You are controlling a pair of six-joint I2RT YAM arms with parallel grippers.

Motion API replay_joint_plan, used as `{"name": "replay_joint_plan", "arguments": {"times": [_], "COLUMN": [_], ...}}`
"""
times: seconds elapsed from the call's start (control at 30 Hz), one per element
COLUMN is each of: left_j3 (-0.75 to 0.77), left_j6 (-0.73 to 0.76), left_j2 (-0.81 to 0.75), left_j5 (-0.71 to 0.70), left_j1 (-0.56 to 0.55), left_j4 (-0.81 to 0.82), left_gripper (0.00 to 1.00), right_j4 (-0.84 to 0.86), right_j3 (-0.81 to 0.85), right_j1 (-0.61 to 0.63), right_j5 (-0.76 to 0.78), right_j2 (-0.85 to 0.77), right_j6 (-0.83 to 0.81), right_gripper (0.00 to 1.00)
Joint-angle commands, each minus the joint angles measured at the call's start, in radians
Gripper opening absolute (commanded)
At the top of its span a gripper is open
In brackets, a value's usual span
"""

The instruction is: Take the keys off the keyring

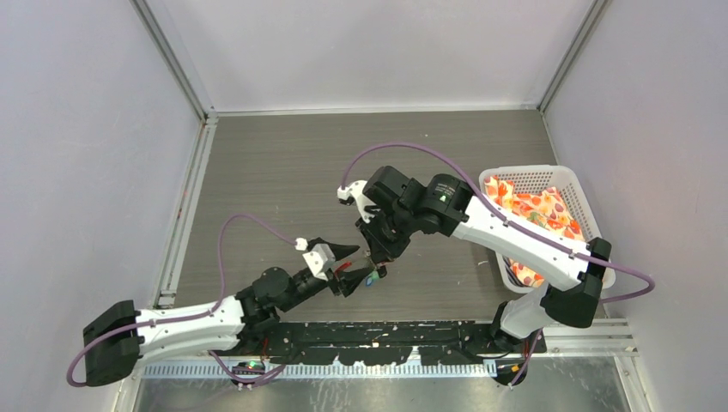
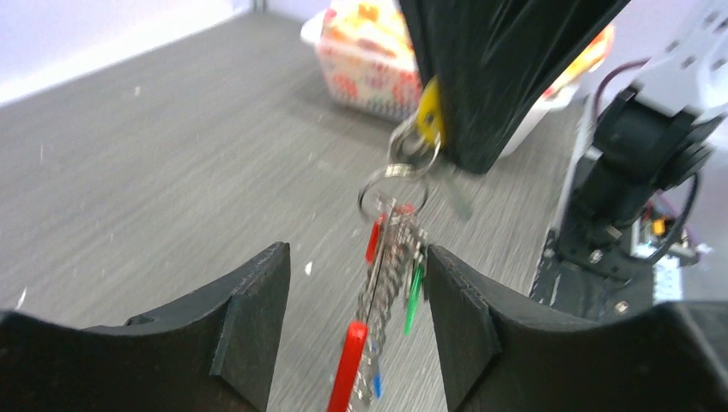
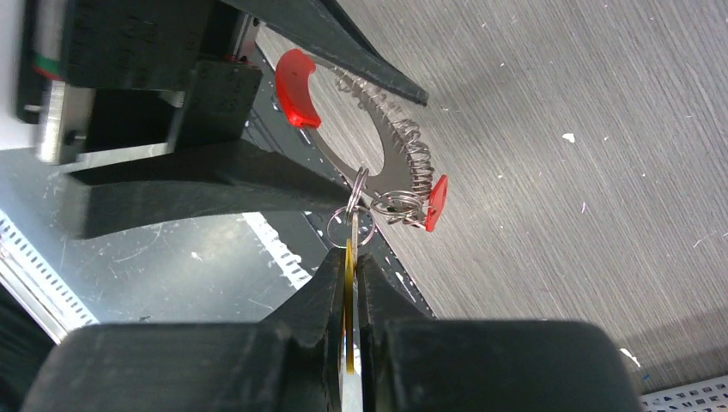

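We see the keyring [image 2: 391, 266], a thin grey metal loop wound in a tight spring-like coil along one side and capped by a short, smooth, curved red plastic section [image 3: 296, 86], held above the grey wood-grain bench [image 1: 283, 172] between the two arms. It is an elongated oval. Its long axis runs along the fingers of the left hand [image 2: 356, 254], with the red section towards that palm and the far end towards the right hand [image 3: 350, 257]. The left hand's matte black, ridged fingers are spread with the loop between them; we cannot tell whether either touches it. At the far end, small bright steel split rings [image 3: 348, 227] link it to the yellow-headed key [image 2: 427, 116], whose flat plastic tag is clenched edge-on in the right hand. A red-tagged key [image 3: 435, 199], a green-tagged key [image 2: 415, 292] and a blue-tagged key [image 2: 376, 384] dangle from the coil. Beyond stands a white plastic lattice basket [image 1: 528, 169] of orange-printed packets [image 1: 532, 206], their print too blurred to read.
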Motion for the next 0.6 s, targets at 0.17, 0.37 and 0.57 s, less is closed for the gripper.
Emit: {"name": "replay_joint_plan", "arguments": {"times": [0.17,0.37,0.57], "left_j3": [0.097,0.099,0.101], "left_j6": [0.022,0.006,0.005], "left_j2": [-0.126,-0.071,-0.076], "left_j5": [0.136,0.177,0.149], "left_j1": [0.003,0.002,0.003], "left_j4": [-0.045,0.038,0.039], "left_gripper": [0.59,0.55,0.53], "right_j4": [-0.073,-0.104,-0.123], "right_j3": [0.119,0.167,0.196], "right_j1": [0.024,0.046,0.064], "right_j5": [-0.014,0.009,0.03], "right_j2": [-0.048,-0.037,-0.028], "right_j6": [-0.015,-0.001,0.01], "right_gripper": [0.01,0.01,0.01]}}
